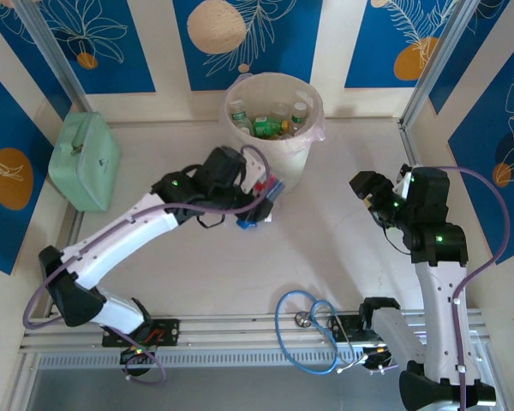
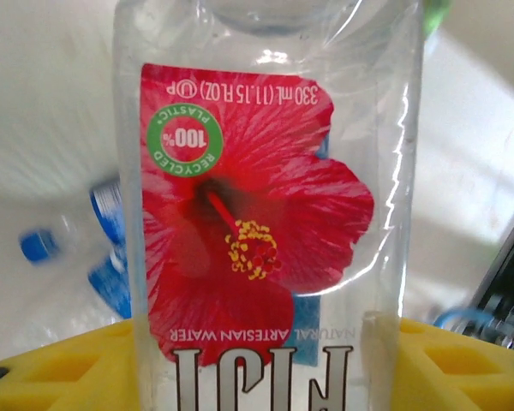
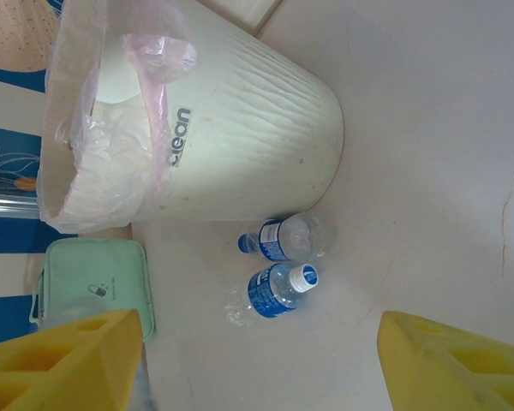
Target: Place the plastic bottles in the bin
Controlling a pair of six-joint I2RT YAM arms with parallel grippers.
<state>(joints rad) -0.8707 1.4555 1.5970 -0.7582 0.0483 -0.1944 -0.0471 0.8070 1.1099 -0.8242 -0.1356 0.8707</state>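
Left wrist view: left gripper (image 1: 265, 199) jaws pinch a red-label bottle (image 2: 257, 214), just beside the bin (image 1: 284, 163). Right gripper (image 3: 257, 368) jaws spread, empty. Step in hand, likely: carrying to the bin. Next move calls for raising the bottle above the rim, then release. Two blue bottles (image 3: 287, 238) lie on the desk (image 1: 325, 257) by the bin.

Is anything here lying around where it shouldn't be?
Yes: a blue-labelled bottle and a second bottle lie on their sides on the table beside the bin, not in it. The left gripper holds a red-flowered bottle.
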